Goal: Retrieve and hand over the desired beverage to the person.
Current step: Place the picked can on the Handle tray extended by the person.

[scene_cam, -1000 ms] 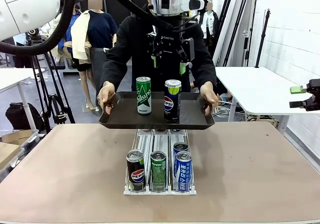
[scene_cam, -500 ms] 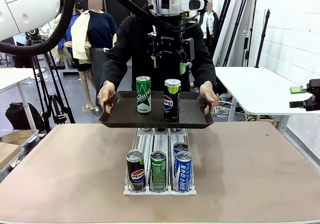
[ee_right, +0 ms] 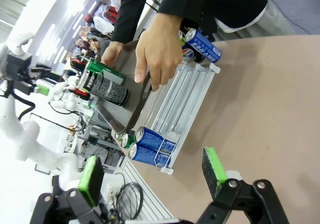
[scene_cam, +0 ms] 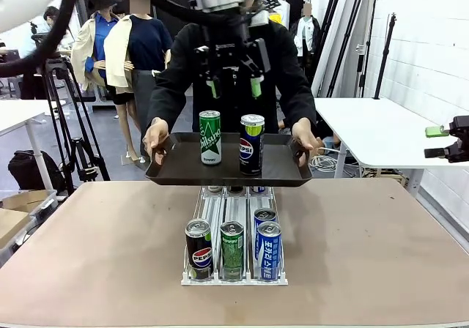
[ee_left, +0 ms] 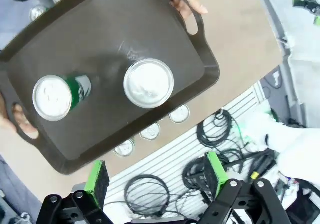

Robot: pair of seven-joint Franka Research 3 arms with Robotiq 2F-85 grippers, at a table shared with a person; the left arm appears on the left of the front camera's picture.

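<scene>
The person holds a dark tray over the bench; on it stand a green Chilsung can and a black Pepsi can. The left gripper hangs above them, jaws apart and empty; the right gripper is also spread, empty. In the rack stand another Pepsi, a green can and two blue cans.

From my remote station I see the person in a long black open jacket standing at the far side of the counter, holding a dark rectangular plastic tray level by both side handles. Upright on the tray stand a green Chilsung soda can and, just beside it toward my right arm, a black Pepsi can with a yellow-green top band, apart.
</scene>
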